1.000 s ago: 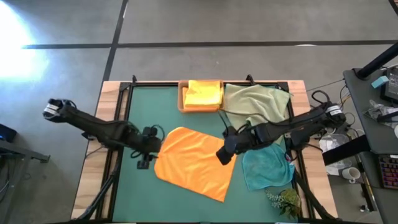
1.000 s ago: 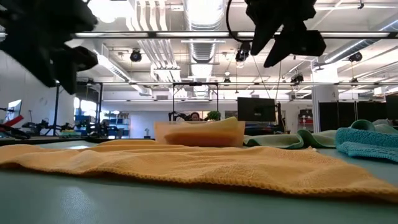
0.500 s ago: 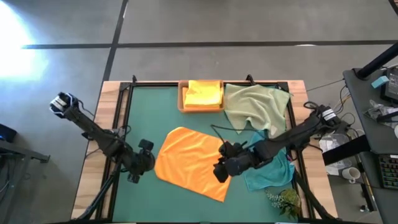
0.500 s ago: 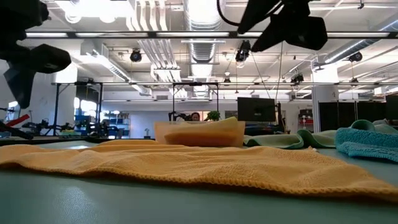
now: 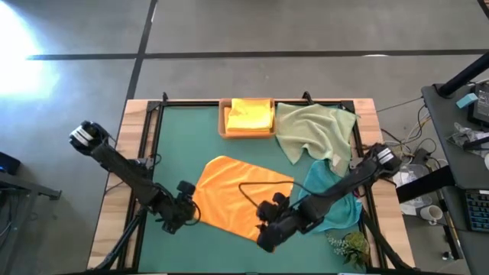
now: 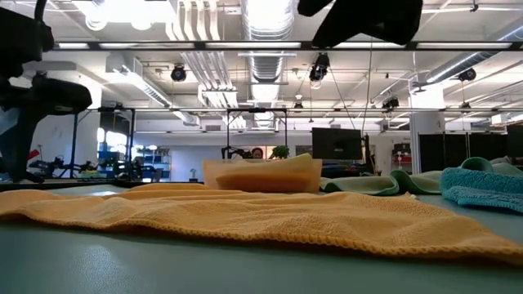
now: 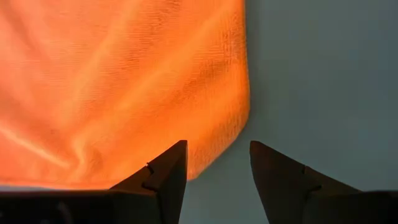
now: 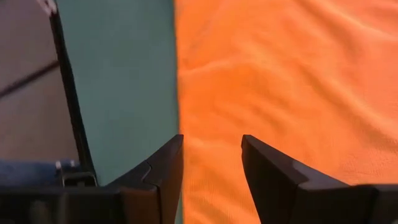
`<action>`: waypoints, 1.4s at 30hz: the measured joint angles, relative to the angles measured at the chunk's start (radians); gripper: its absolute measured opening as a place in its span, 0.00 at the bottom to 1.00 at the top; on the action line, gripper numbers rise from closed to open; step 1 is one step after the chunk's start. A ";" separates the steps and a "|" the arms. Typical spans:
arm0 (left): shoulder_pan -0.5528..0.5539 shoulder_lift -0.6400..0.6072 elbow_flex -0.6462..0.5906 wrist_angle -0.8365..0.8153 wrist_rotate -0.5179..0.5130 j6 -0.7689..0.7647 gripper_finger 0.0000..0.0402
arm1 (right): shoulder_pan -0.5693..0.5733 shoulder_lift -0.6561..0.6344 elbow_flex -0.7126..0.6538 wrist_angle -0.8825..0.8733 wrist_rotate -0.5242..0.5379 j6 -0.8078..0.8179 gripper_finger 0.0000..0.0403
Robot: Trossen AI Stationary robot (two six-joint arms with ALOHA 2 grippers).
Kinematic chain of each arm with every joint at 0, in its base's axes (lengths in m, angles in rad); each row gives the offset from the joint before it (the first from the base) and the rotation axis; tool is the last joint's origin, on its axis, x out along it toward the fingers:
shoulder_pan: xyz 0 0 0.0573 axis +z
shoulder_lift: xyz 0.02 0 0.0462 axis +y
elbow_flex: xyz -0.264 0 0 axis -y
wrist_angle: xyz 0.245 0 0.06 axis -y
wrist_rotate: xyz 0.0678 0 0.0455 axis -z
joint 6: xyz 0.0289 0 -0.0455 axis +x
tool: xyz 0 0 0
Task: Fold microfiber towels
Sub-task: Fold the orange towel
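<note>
An orange microfiber towel lies spread flat on the dark green mat. My left gripper hovers open over the towel's near left corner, fingers pointing down, touching nothing. My right gripper hovers open over the towel's near right part, its fingers straddling the towel's edge from above without contact. A folded yellow towel sits in the orange plastic bin at the far edge. A pale green towel and a teal towel lie crumpled at the right.
A black frame borders the mat. A small plant sprig lies at the near right corner. Bare mat shows to the left of the orange towel and along the near edge. The room beyond the table holds monitors and stands.
My left gripper has moved toward the table's near edge and come down beside the orange towel's left corner. My right gripper has swung from over the towel's right side toward the near edge, rolling as it went. The towels have stayed where they were.
</note>
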 joint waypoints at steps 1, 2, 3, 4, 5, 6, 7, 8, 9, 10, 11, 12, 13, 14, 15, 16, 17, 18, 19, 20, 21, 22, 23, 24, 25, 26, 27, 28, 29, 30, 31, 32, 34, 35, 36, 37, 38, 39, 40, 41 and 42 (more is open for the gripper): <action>-0.001 0.016 0.006 0.003 0.000 0.000 0.40 | 0.008 0.012 0.010 -0.004 0.000 -0.010 0.37; -0.001 0.032 0.011 0.005 0.000 0.000 0.40 | 0.015 0.023 0.014 -0.007 0.000 -0.014 0.37; -0.001 0.047 0.015 0.010 0.000 -0.003 0.40 | 0.021 0.036 0.017 -0.012 0.000 -0.015 0.37; -0.001 0.059 0.016 0.012 0.000 -0.007 0.40 | 0.027 0.046 0.018 -0.012 -0.001 -0.015 0.37; -0.001 0.071 0.016 0.011 0.000 -0.020 0.40 | 0.033 0.055 0.019 -0.012 0.000 -0.011 0.37; -0.001 0.084 0.015 0.014 0.000 -0.023 0.40 | 0.037 0.064 0.019 -0.012 0.000 -0.004 0.37; -0.001 0.096 0.014 0.019 0.000 -0.024 0.40 | 0.040 0.074 0.019 -0.010 0.000 0.006 0.37; -0.001 0.109 0.013 0.021 -0.001 -0.024 0.40 | 0.044 0.082 0.019 -0.006 0.000 0.012 0.37; -0.001 0.119 0.013 0.023 -0.002 -0.028 0.40 | 0.047 0.090 0.019 -0.002 0.000 0.020 0.37; -0.001 0.127 0.014 0.025 -0.005 -0.031 0.40 | 0.050 0.096 0.018 0.003 0.000 0.027 0.37; -0.001 0.135 0.014 0.026 -0.015 -0.040 0.40 | 0.051 0.105 0.018 0.014 0.000 0.030 0.37; -0.002 0.145 0.014 0.027 -0.027 -0.054 0.40 | 0.052 0.112 0.018 0.029 0.000 0.030 0.37; -0.002 0.150 0.014 0.027 -0.035 -0.071 0.40 | 0.056 0.117 0.018 0.037 0.000 0.029 0.37; -0.003 0.155 0.013 0.028 -0.041 -0.084 0.40 | 0.057 0.124 0.018 0.039 0.000 0.025 0.37; -0.003 0.157 0.013 0.029 -0.045 -0.100 0.40 | 0.058 0.131 0.018 0.041 -0.001 0.023 0.37; -0.003 0.156 0.013 0.032 -0.047 -0.115 0.39 | 0.060 0.139 0.018 0.045 -0.002 0.023 0.37; -0.003 0.155 0.013 0.035 -0.050 -0.128 0.38 | 0.062 0.147 0.018 0.046 -0.006 0.022 0.37; -0.003 0.154 0.013 0.036 -0.051 -0.134 0.36 | 0.064 0.157 0.018 0.048 -0.008 0.022 0.37; -0.003 0.150 0.013 0.036 -0.051 -0.136 0.33 | 0.065 0.166 0.018 0.052 -0.010 0.022 0.37; -0.003 0.146 0.013 0.038 -0.052 -0.136 0.30 | 0.069 0.175 0.018 0.056 -0.012 0.022 0.37; -0.003 0.144 0.013 0.039 -0.051 -0.137 0.27 | 0.071 0.184 0.018 0.056 -0.021 0.022 0.37; -0.003 0.141 0.013 0.041 -0.051 -0.137 0.23 | 0.071 0.193 0.018 0.056 -0.034 0.022 0.37; -0.003 0.136 0.012 0.041 -0.057 -0.137 0.19 | 0.074 0.202 0.018 0.056 -0.049 0.022 0.37; 0.000 0.135 0.009 0.032 -0.077 -0.136 0.15 | 0.074 0.210 0.018 0.056 -0.068 0.022 0.37; 0.002 0.131 0.008 0.033 -0.078 -0.138 0.11 | 0.076 0.220 0.018 0.057 -0.084 0.022 0.37; 0.002 0.128 0.008 0.033 -0.082 -0.137 0.07 | 0.076 0.227 0.018 0.059 -0.098 0.023 0.37; 0.001 0.124 0.008 0.031 -0.079 -0.137 0.04 | 0.078 0.234 0.018 0.060 -0.108 0.028 0.37; 0.001 0.122 0.008 0.030 -0.077 -0.141 0.02 | 0.079 0.237 0.018 0.060 -0.113 0.030 0.37; 0.001 0.121 0.008 0.033 -0.074 -0.148 0.02 | 0.082 0.238 0.018 0.060 -0.113 0.028 0.37; 0.001 0.121 0.008 0.034 -0.072 -0.151 0.02 | 0.085 0.238 0.017 0.059 -0.113 0.019 0.37; 0.001 0.121 0.008 0.033 -0.071 -0.153 0.02 | 0.086 0.239 0.017 0.061 -0.110 0.011 0.37; 0.001 0.121 0.008 0.034 -0.070 -0.153 0.02 | 0.086 0.239 0.017 0.060 -0.106 0.004 0.37; 0.001 0.121 0.008 0.034 -0.069 -0.153 0.02 | 0.087 0.240 0.017 0.054 -0.106 -0.016 0.37; 0.001 0.121 0.008 0.035 -0.066 -0.153 0.01 | 0.087 0.240 0.017 0.052 -0.106 -0.023 0.37; 0.001 0.121 0.008 0.035 -0.064 -0.153 0.01 | 0.087 0.240 0.015 0.054 -0.106 -0.031 0.37; 0.001 0.121 0.008 0.035 -0.064 -0.153 0.00 | 0.087 0.240 0.011 0.055 -0.105 -0.038 0.37; 0.001 0.121 0.008 0.035 -0.063 -0.153 0.00 | 0.087 0.240 0.007 0.053 -0.105 -0.040 0.37; 0.001 0.121 0.008 0.035 -0.062 -0.153 0.01 | 0.087 0.240 0.002 0.049 -0.105 -0.041 0.37; 0.001 0.121 0.008 0.035 -0.062 -0.154 0.01 | 0.087 0.240 -0.004 0.047 -0.105 -0.039 0.37; 0.001 0.121 0.008 0.035 -0.062 -0.154 0.00 | 0.087 0.240 -0.010 0.045 -0.105 -0.034 0.37; 0.001 0.121 0.007 0.035 -0.062 -0.154 0.00 | 0.087 0.240 -0.015 0.045 -0.106 -0.023 0.37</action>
